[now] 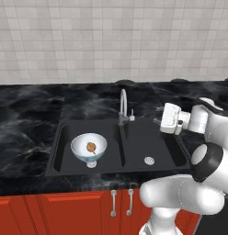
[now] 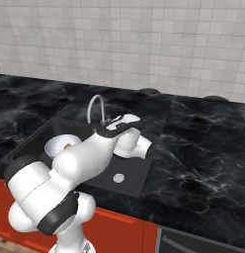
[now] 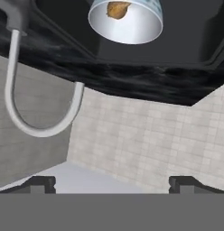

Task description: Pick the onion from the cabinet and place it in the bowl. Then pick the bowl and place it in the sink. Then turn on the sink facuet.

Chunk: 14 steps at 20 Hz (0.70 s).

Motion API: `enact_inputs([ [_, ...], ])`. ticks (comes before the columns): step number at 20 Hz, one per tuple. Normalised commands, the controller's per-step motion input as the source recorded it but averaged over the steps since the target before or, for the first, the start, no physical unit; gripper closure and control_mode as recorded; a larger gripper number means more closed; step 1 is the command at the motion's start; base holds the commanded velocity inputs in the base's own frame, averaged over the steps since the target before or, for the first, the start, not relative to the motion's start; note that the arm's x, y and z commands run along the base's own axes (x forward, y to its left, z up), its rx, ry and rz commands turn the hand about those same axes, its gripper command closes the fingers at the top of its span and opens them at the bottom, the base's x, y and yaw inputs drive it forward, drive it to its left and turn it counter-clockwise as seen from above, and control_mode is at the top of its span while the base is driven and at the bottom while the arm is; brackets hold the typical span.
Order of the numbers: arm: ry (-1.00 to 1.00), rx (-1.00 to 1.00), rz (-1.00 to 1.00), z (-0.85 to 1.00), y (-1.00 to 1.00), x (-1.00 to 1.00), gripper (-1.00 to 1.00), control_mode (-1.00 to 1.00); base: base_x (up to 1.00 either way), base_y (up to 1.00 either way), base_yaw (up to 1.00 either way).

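Observation:
The white bowl (image 1: 80, 146) stands upright in the left basin of the black sink (image 1: 152, 142), and the small golden-brown onion (image 1: 91, 147) lies inside it. The slim silver faucet (image 1: 123, 103) rises behind the divider between the two basins, its small lever (image 1: 132, 118) on the right side. My gripper (image 1: 158, 121) hovers over the right basin, just right of the lever, pointing left and open with nothing in it. The hand view is rolled upside down: faucet (image 3: 23, 113) at left, bowl (image 3: 132, 27) and onion (image 3: 117, 9) at top, gripper (image 3: 111, 182) wide apart. The cabinet is below the sink.
Black marble counter (image 1: 24, 119) surrounds the sink, with a pale tiled wall (image 1: 111, 41) behind. Low red cupboards (image 1: 65, 209) with small silver handles (image 1: 113, 202) lie below the front edge. A round silver drain (image 1: 149, 160) sits in the right basin.

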Motion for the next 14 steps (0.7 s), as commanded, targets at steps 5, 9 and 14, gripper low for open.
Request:
enact_inputs([
  [5, 0.0, 0.0, 0.08, -0.1, 0.01, 0.06, -1.0, -1.0, 0.0, 0.0, 0.0],
  [9, 0.0, 0.0, 0.0, -0.03, 0.26, 0.0, -1.0, -1.0, 0.0, 0.0, 0.0],
  [14, 0.0, 0.0, -0.03, -0.02, 0.47, 0.0, -1.0, -1.0, 0.0, 0.0, 0.0],
])
